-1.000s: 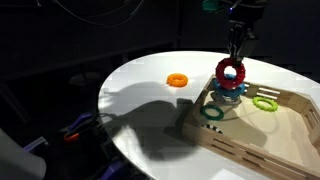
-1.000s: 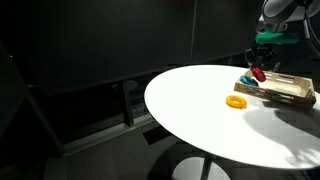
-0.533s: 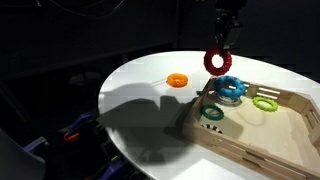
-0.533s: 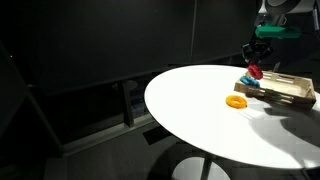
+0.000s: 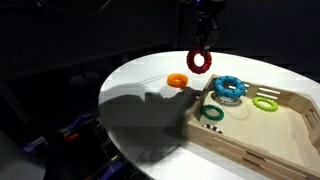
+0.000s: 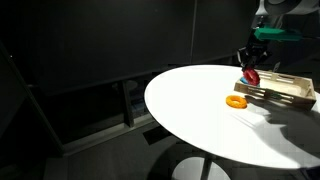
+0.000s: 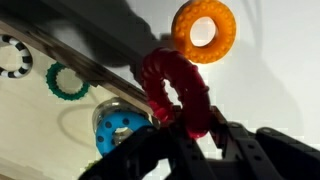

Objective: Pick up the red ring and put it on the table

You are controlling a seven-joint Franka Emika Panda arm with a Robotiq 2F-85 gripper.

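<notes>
My gripper [image 5: 203, 40] is shut on the red ring [image 5: 200, 62] and holds it hanging in the air above the white round table [image 5: 140, 85], just left of the wooden tray. In the wrist view the red ring [image 7: 178, 92] is clamped between the black fingers [image 7: 192, 128], with the table's white top [image 7: 270, 70] below. The red ring also shows in an exterior view [image 6: 251, 75], held by the gripper [image 6: 250, 62] above the table, just outside the tray.
An orange ring [image 5: 177, 80] lies on the table near the red ring. The light wooden tray [image 5: 270, 135] holds a blue ring [image 5: 229, 87], a green ring [image 5: 212, 113] and a yellow-green ring [image 5: 264, 102]. The table edge drops to dark floor.
The gripper has lifted the red ring off the blue ring in the tray and carried it up and left, out over the table towards the orange ring.
</notes>
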